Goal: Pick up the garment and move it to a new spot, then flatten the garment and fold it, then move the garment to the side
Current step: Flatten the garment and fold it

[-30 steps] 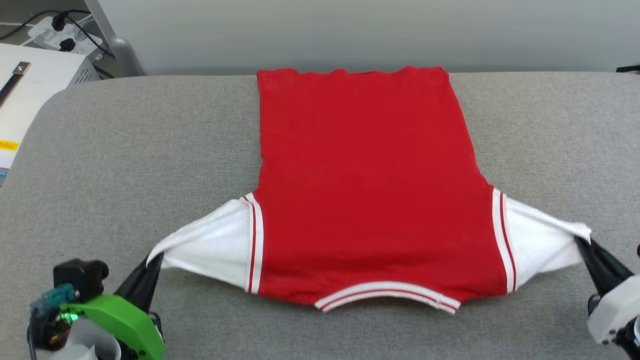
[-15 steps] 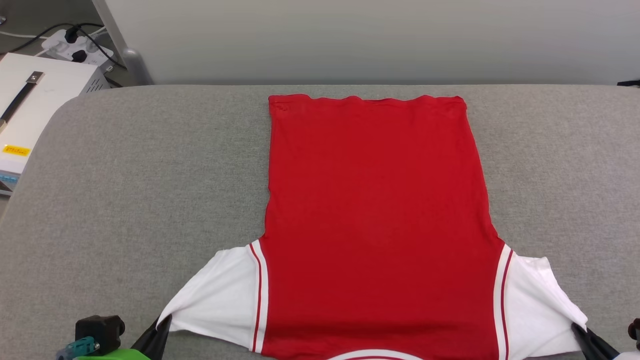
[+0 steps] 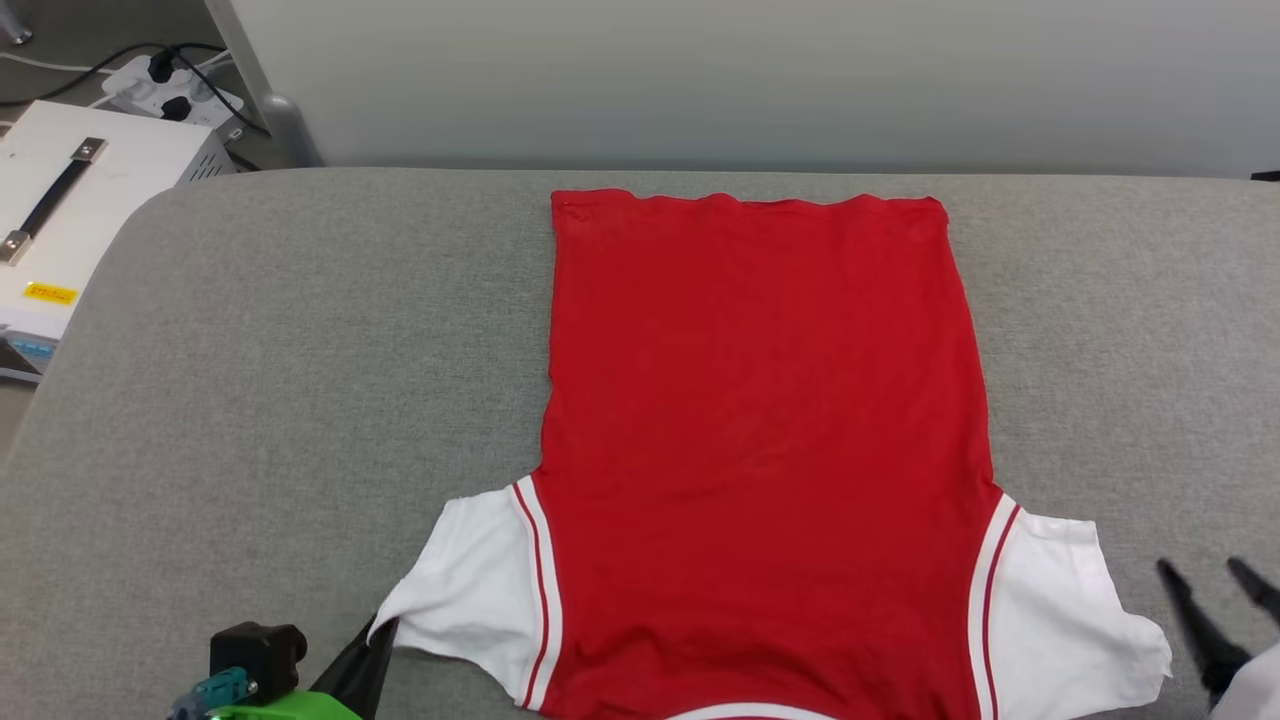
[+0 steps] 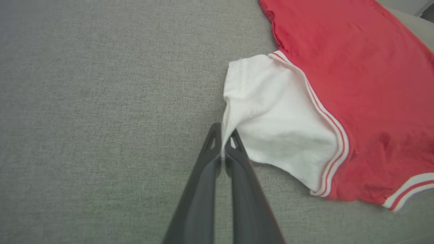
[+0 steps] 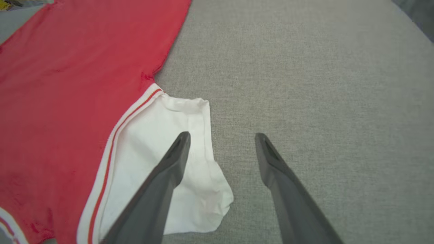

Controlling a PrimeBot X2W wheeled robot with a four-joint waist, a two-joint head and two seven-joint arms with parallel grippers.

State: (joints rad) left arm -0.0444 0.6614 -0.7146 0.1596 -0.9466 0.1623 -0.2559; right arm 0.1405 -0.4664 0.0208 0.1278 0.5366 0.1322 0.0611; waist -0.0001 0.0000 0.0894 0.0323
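Note:
The garment lies back-up and spread flat on the grey padded table, its red body running away from me and its white sleeves nearest me. My left gripper is shut on the corner of the left white sleeve, which the left wrist view shows pinched between the fingertips of the left gripper. My right gripper stands open just right of the right sleeve. In the right wrist view the right gripper holds nothing; one finger hovers over the sleeve, the other over bare cloth.
Off the table's rounded far-left corner sit a white box with a black handle and a power strip with cables. A pale wall runs behind the table. Grey table surface extends on both sides of the garment.
My right gripper has opened and let go of the right sleeve, which now lies slack on the table. The head camera has shifted, so the garment sits lower in view. The left grip is unchanged.

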